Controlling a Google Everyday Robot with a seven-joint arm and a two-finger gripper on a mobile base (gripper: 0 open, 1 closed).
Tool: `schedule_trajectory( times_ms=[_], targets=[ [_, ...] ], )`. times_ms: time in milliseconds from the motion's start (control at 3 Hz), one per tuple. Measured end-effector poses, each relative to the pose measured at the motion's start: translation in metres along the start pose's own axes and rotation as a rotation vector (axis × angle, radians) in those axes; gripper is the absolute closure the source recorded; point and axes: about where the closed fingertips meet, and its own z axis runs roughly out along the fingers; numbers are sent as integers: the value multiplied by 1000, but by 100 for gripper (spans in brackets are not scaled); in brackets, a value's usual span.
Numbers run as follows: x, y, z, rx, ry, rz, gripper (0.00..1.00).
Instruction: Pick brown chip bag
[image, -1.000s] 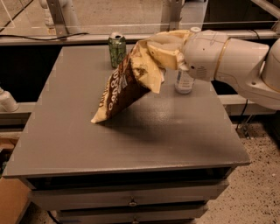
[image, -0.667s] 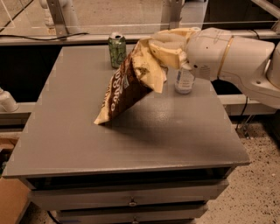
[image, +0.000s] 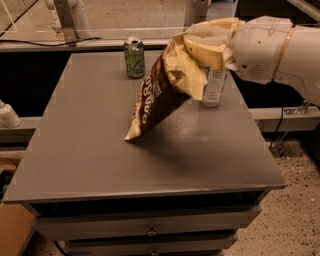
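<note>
Underneath, table (image: 100, 150): grey, flat top with drawers below. It carries everything in play, and one corner of the load rests on it.
Arm (image: 280, 50): my white housing comes in from the right, over the far right part of the top. It sits high, which I judge is why the load hangs rather than drags.
Bag (image: 160, 95): brown front with cream edges, by far the biggest item. It is tilted steeply, with the top pulled up and right toward my wrist and the lower left corner just touching the table near the middle. It slopes because it is held by one end only.
Bottle (image: 214, 87): clear with a pale label, upright at the far right. It stands right behind the bag's raised top and is partly hidden by it. I can't tell whether they touch. It could get knocked if I swing right.
Can (image: 134, 59): green, upright at the far edge. It is left of the bag and apart from it, so it is out of the way.
Claw (image: 225, 52): at the bag's top edge, with cream-coloured fingers. It is closed on that edge, which I judge from the bag hanging off it, since the tips are buried.
Stage: grasp made, lift partly done, and the low corner is not yet clear.
Next: a straight rise should free the corner without touching the bottle.
</note>
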Motion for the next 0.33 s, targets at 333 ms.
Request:
schedule_trajectory(
  times_ms=[333],
  targets=[
    [0, 0, 0, 0, 0, 0, 100]
  ],
)
